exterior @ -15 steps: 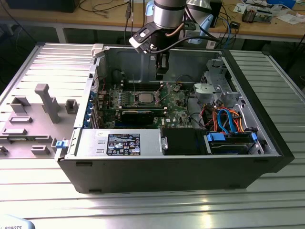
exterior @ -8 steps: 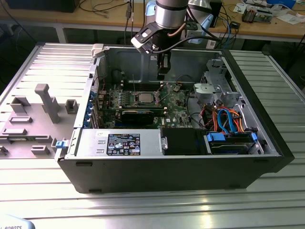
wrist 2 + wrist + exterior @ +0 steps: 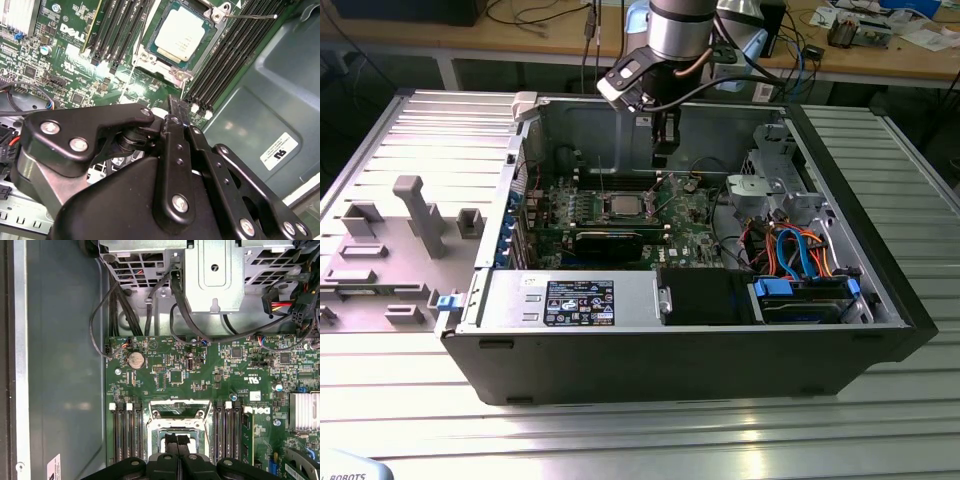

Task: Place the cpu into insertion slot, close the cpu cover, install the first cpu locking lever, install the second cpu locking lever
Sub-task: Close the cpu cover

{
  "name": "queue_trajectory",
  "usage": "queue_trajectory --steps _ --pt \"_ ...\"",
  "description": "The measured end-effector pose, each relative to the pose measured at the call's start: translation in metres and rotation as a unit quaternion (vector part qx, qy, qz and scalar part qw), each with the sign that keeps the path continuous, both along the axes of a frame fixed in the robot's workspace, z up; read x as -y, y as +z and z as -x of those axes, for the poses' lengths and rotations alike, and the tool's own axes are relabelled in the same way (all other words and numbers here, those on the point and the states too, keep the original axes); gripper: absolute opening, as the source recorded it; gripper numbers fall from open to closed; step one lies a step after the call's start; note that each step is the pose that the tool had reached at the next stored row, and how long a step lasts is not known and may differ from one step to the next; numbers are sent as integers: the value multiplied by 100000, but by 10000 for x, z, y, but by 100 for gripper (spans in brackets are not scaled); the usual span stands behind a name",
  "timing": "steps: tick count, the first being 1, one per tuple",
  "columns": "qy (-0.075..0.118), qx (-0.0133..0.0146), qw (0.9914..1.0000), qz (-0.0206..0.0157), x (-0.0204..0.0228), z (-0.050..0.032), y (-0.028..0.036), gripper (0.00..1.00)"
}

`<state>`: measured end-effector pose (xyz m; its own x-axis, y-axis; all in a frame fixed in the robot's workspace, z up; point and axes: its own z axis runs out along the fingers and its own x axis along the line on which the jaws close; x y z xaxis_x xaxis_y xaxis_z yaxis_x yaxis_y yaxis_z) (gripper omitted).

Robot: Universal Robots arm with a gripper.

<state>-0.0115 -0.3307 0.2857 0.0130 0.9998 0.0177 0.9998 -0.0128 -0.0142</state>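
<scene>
the pincer (image 3: 177, 439) has its black fingertips pressed together on nothing, well above and to one side of the socket (image 3: 175, 412), whose middle they hide in the first wrist view. the arm (image 3: 677, 25) drops straight down into the open case (image 3: 720, 360). the flat, dull silver chip (image 3: 182, 34) sits in the socket, ringed by a pale metal frame (image 3: 150, 56), with a thin wire lever (image 3: 250, 16) jutting past the socket's corner.

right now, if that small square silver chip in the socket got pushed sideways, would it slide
Small square silver-grey chip probably wouldn't slide: a pale metal socket frame hems it in. It looks stiff and light, being thin. Its smooth top may be slippery.
</scene>
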Motion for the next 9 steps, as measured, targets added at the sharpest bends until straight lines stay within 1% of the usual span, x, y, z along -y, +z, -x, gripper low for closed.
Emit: queue_trajectory --steps 9 --pt "-4 -3 100000 11 0 -10 -1 11"
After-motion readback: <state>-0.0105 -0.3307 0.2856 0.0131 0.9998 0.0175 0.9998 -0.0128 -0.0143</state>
